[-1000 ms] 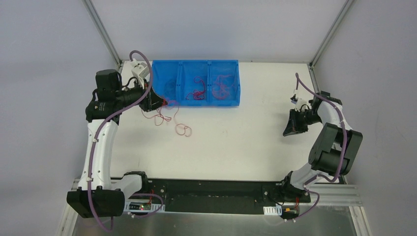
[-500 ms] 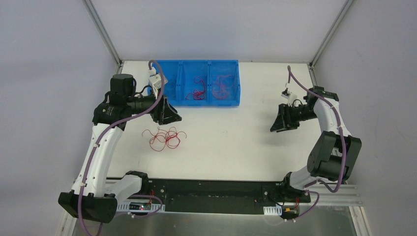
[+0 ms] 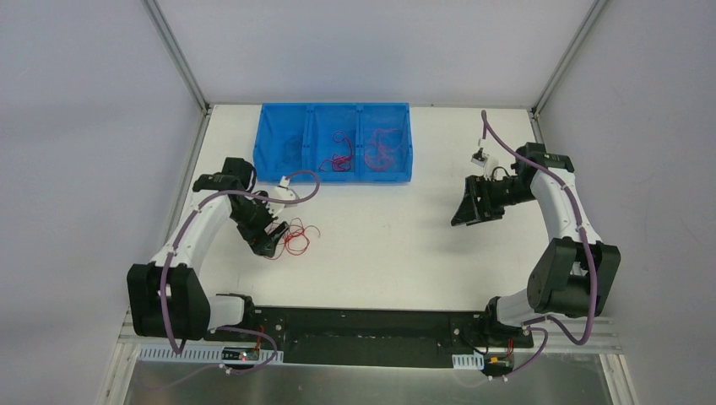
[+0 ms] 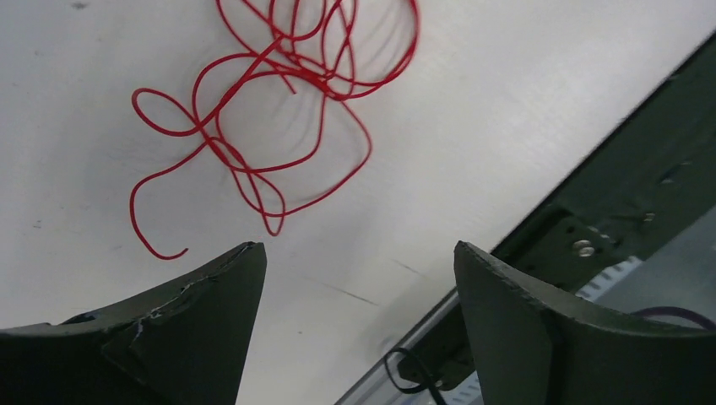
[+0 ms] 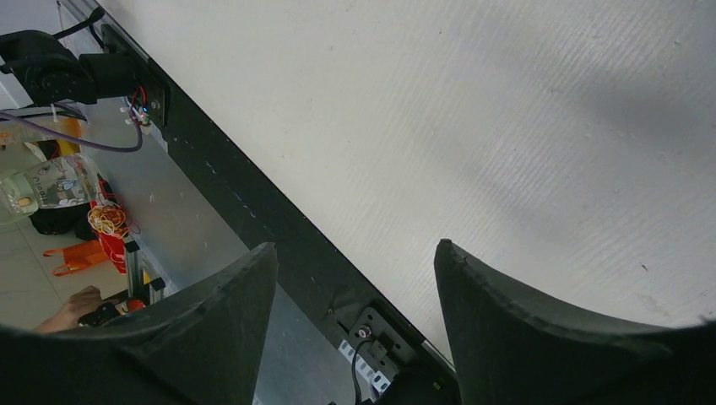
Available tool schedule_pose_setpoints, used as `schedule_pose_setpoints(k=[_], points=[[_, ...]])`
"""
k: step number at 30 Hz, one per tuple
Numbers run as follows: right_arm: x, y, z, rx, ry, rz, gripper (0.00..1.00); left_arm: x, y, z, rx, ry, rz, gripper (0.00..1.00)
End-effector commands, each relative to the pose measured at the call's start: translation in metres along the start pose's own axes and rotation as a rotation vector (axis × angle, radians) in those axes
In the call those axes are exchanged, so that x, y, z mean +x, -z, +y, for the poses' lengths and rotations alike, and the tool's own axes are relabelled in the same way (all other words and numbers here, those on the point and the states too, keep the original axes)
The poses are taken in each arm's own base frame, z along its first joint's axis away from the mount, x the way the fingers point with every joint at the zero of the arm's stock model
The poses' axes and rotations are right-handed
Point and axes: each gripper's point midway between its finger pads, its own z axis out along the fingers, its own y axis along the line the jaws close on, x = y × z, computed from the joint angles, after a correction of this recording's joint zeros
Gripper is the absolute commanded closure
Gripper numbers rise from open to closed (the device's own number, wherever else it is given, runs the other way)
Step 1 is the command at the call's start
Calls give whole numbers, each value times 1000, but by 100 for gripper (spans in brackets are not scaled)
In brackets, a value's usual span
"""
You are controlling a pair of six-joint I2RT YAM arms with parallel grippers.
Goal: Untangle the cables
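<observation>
A tangle of thin red cables (image 3: 292, 237) lies on the white table at the left. In the left wrist view the same red cables (image 4: 279, 110) curl just ahead of my fingertips. My left gripper (image 3: 268, 240) hovers low beside the tangle, open, with nothing between its fingers (image 4: 211, 295). More red cables (image 3: 341, 157) lie in the middle and right compartments of the blue bin (image 3: 334, 175). My right gripper (image 3: 467, 211) hangs over bare table at the right, open and empty, far from any cable; its fingers (image 5: 490, 287) frame only table and the front rail.
The blue three-compartment bin stands at the back centre-left; its left compartment holds something dark and hard to make out. A black rail (image 3: 371, 325) with the arm bases runs along the near edge. Metal frame posts (image 3: 177, 59) rise at the back corners.
The left gripper has opened and let the red tangle drop onto the table, then swung down and back beside it. The right gripper has opened and drifted left.
</observation>
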Motion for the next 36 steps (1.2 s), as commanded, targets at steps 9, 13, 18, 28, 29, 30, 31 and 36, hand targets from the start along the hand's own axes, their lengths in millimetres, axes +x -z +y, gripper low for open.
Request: schedule_pose_setpoints(k=[9, 13, 18, 28, 29, 30, 31, 36], points=[[-8, 0, 21, -37, 12, -13, 31, 19, -46, 76, -221, -16, 130, 55], [-16, -2, 21, -37, 3, -31, 32, -2, -33, 65, -223, -62, 24, 95], [-27, 0, 25, -45, -5, -50, 34, -40, -3, 38, -167, -49, -146, 100], [-61, 16, 61, -94, 145, -213, 24, -263, 270, -122, 274, -126, -979, 100], [-65, 18, 65, -100, 162, -238, 20, -275, 290, -130, 325, -118, -1011, 100], [-70, 19, 70, -107, 183, -266, 18, -283, 304, -134, 347, -129, -1035, 100], [-74, 22, 75, -110, 205, -298, 16, -290, 312, -134, 351, -131, -1054, 100], [-82, 34, 96, -134, 270, -400, 13, -319, 356, -143, 435, -138, -1179, 100]])
